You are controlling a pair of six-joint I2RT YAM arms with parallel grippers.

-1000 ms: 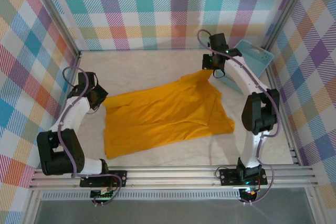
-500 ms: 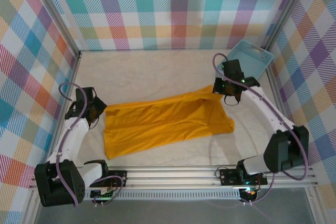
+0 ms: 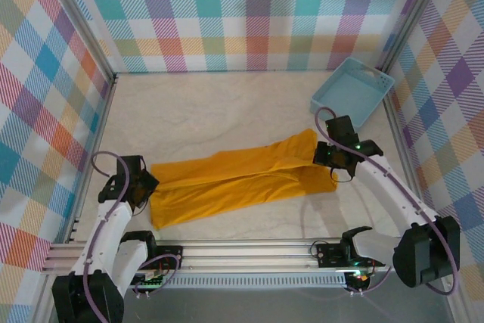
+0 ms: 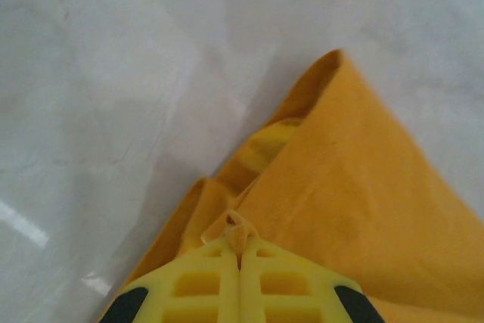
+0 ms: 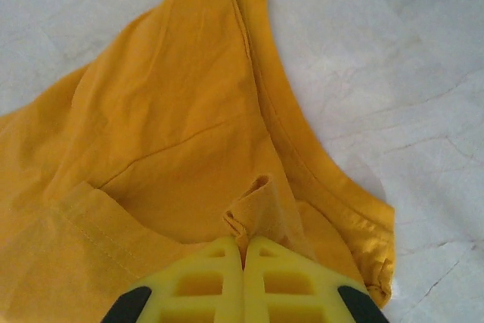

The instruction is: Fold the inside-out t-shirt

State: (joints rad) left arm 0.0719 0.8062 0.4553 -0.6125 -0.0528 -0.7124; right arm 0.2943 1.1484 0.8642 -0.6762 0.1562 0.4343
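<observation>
You have the inside-out t-shirt (image 3: 238, 179) stretched into a long, narrow mustard-orange band across the middle of the white table (image 3: 212, 104), running from lower left to higher right. Your left gripper (image 3: 145, 184) sits at the band's left end and your right gripper (image 3: 324, 158) at its right end, so the cloth lies between the two.

In the left wrist view, the yellow fingers (image 4: 204, 285) are pressed together with a small nub of orange fabric pinched between their tips. The rest of the shirt fans out ahead and to the right of them, with a folded corner pointing away and the layers gaping slightly along the left edge.

In the right wrist view, that gripper's fingers (image 5: 287, 281) are likewise closed on a little tuck of cloth. The shirt spreads ahead and to the left, with a stitched hem running up from near the tips and a seamed edge at lower left. The fabric's right-hand edge rests on the table.

The light blue basket (image 3: 352, 94) stands in the far right corner, apart from the shirt and beyond your right gripper.
</observation>
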